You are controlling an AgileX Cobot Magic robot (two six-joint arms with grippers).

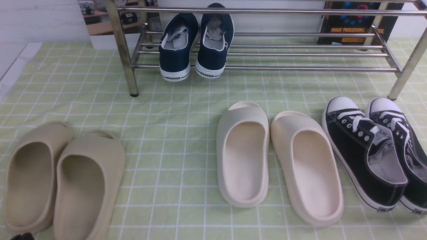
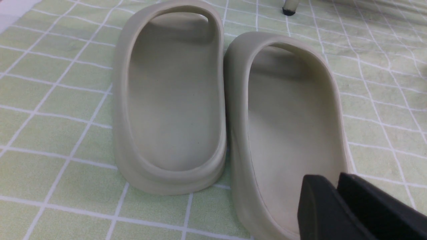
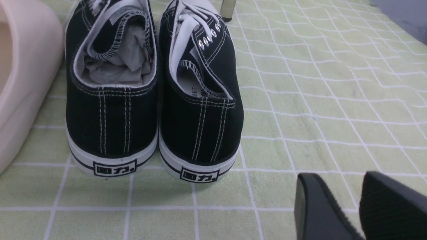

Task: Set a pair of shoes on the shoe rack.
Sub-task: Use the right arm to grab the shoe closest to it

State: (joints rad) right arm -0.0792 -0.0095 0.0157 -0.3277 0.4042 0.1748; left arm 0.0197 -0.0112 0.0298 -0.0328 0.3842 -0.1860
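My right tool [image 3: 347, 195] is spread apart and holds nothing. The black sneakers [image 3: 113, 116] stand just ahead of it on the worktop [image 3: 333, 100], heels toward it, side by side. My left tool [image 2: 333, 190] is pressed together, near the heel end of a beige slipper [image 2: 293, 133]. Only the front view shows the shoe rack's lower shelf, with blue sneakers [image 1: 193, 50] on it.

front cam: robot side, high, faces fwd over checked cloth [image 1: 186, 110] to shoe rack [image 1: 267, 68] | L wrist cam: low, close on tan slippers [image 2: 173, 100], also front view btm-left | R wrist cam: low, close behind heels of black sneakers [image 3: 113, 120], also front view right
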